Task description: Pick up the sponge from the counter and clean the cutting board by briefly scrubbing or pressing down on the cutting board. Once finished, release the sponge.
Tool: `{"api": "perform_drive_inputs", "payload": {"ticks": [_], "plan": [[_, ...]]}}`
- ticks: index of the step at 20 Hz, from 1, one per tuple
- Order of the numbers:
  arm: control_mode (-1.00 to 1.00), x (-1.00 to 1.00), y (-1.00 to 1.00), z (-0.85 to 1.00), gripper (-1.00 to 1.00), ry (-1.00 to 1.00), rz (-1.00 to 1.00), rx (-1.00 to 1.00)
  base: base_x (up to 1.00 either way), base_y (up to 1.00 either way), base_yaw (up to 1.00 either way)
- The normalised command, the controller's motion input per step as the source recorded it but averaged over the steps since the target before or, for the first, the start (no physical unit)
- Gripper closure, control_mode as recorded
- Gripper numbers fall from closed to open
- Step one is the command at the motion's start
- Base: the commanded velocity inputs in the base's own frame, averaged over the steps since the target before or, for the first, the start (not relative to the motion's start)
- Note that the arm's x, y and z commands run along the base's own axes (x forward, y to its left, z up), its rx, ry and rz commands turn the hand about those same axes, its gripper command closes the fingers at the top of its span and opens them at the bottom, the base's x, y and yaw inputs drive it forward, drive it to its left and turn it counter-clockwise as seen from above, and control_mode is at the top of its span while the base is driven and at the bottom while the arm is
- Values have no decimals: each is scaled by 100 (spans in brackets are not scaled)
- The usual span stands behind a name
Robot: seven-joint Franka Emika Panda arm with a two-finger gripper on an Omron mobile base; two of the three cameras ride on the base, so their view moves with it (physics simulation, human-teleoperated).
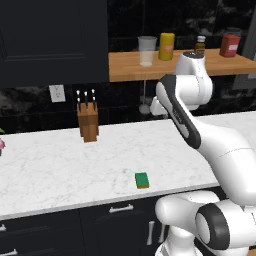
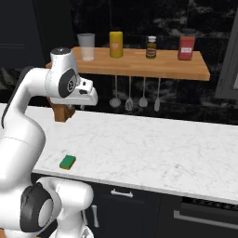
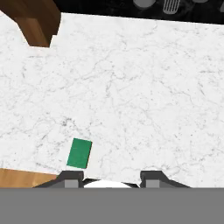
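Overhead, the gripper (image 3: 109, 176) hangs well above the long white marble bench with faint grey veining (image 1: 50, 170), its two dark fingertips (image 3: 71, 176) set apart with nothing between them, so it is released and empty. The small rectangular sponge with a green top and yellow lower layer (image 1: 142, 180) lies flat on the bench near its front edge, apart from everything else; in the hand view it sits just above the left fingertip. A strip of brown wood (image 3: 22, 178) shows at the lower left corner of the hand view, close to the sponge, though I cannot tell what it belongs to.

Towards the back of the bench stands an upright wooden knife block with dark-handled knives (image 1: 87, 121). Behind it the wall is dark and glossy, with a white wall socket (image 1: 57, 93) to the left. An orange-brown wooden wall shelf (image 2: 139, 64) carries a clear tumbler (image 2: 86, 46), a yellow canister (image 2: 115, 44), a small dark bottle (image 2: 151, 47) and a red box (image 2: 186, 48). Metal utensils (image 2: 129, 100) hang below the shelf. Dark cabinets with pale handles (image 1: 75, 225) run beneath the bench.
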Motion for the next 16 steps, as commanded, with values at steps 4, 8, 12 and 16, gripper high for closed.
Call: {"api": "perform_drive_inputs", "payload": {"ticks": [4,8,12,16], "plan": [[-100,-4,0,-3,-100,1,0,0,0,0,0],[-100,-35,29,-24,-100,7,-1,0,0,0,0],[-100,-31,67,-32,-100,14,-6,0,0,0,0],[-100,-17,38,-55,-100,22,-8,0,0,0,0]]}}
